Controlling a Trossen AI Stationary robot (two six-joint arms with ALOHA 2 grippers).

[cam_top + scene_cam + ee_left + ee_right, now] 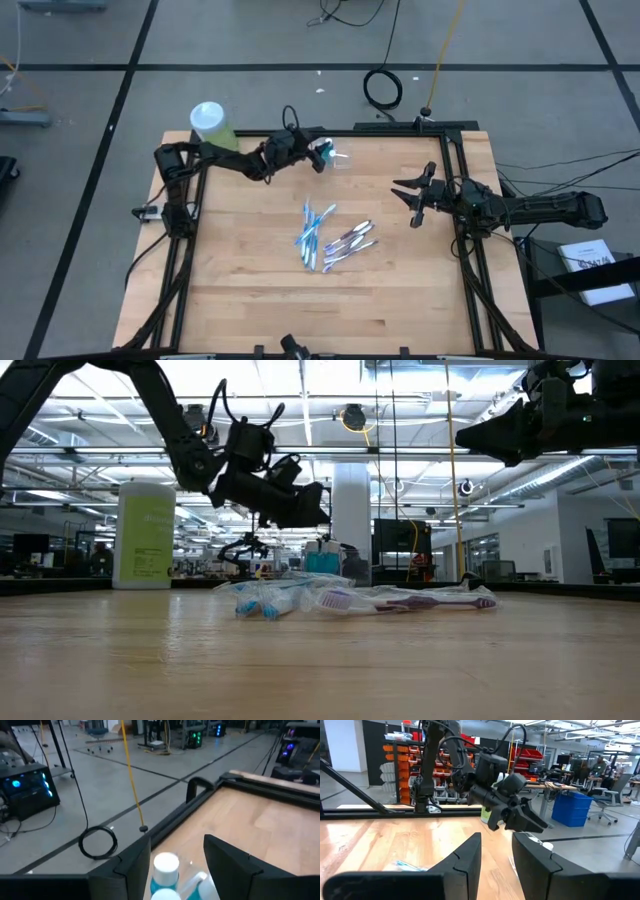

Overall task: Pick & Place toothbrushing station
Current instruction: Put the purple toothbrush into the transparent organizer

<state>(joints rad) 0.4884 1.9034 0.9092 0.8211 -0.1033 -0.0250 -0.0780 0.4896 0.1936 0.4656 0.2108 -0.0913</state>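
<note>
Hidden: we cannot make out the clear cup (340, 158) well.
Toothbrushes (330, 238): lying mid-table, long axes mostly diagonal.
Left gripper (325, 153): spread around small tubes (165, 875).
Right gripper (408, 196): open, empty.

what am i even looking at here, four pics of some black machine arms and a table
These are two robot arms at a wooden table, filmed at once by four cameras: one overhead, one at table height, and one on each wrist. The left end effector hovers by the table's far edge over a small clear cup holding blue-and-white tubes; its wrist picture shows its fingers open on either side of them. The right end effector waits open above the table's right side. A pile of toothbrushes lies mid-table. A light-green bottle stands at the far left corner.
</note>
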